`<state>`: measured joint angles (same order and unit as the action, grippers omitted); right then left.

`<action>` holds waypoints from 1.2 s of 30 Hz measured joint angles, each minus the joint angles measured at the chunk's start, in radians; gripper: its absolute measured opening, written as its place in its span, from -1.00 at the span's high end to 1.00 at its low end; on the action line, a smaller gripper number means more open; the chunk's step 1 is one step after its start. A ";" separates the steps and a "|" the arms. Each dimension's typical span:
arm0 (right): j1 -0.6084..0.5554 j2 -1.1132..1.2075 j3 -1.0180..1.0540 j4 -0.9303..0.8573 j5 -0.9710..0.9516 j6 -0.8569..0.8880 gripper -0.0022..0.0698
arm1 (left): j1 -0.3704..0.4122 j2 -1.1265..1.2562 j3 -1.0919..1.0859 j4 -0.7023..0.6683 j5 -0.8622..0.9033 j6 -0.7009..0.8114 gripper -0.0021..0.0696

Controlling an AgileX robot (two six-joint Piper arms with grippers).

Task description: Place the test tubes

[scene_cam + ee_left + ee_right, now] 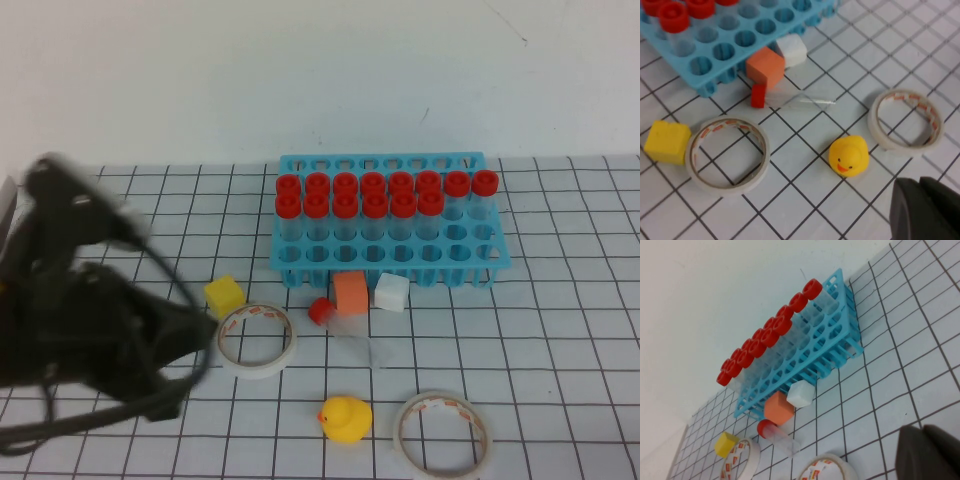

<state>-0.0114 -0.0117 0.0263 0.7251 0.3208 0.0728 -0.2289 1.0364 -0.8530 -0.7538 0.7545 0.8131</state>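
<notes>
While one test tube lies loose, both grippers hang shut and empty.

Flat on the grid mat, the red-capped test tube [352,332] has its cap just beside the orange cube [350,292], in front of the blue rack [390,272], which shows free holes. The left gripper [920,200] hovers near the rubber duck [345,418]. The right gripper [925,445], outside the high view, looks in from the rack's right. Each has its fingers pressed together on nothing. My advice: open wide first, pinch the clear body crosswise away from the cube, then tip it cap-up over an empty hole.
</notes>
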 joint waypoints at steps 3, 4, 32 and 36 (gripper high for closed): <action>0.000 0.000 0.000 0.000 0.000 -0.007 0.94 | -0.113 0.091 -0.079 0.133 -0.016 -0.081 0.95; 0.000 0.000 0.000 0.000 0.000 -0.012 0.94 | -0.153 0.123 -0.104 0.181 -0.023 -0.113 0.95; 0.000 0.000 0.000 0.000 0.000 -0.025 0.94 | -0.490 0.825 -0.670 0.706 0.168 -0.683 0.69; 0.000 0.000 0.000 0.000 0.000 -0.027 0.94 | -0.490 0.904 -0.730 0.713 0.221 -0.849 0.28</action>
<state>-0.0114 -0.0117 0.0263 0.7251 0.3208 0.0459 -0.7189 1.9402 -1.5833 -0.0410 0.9755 -0.0361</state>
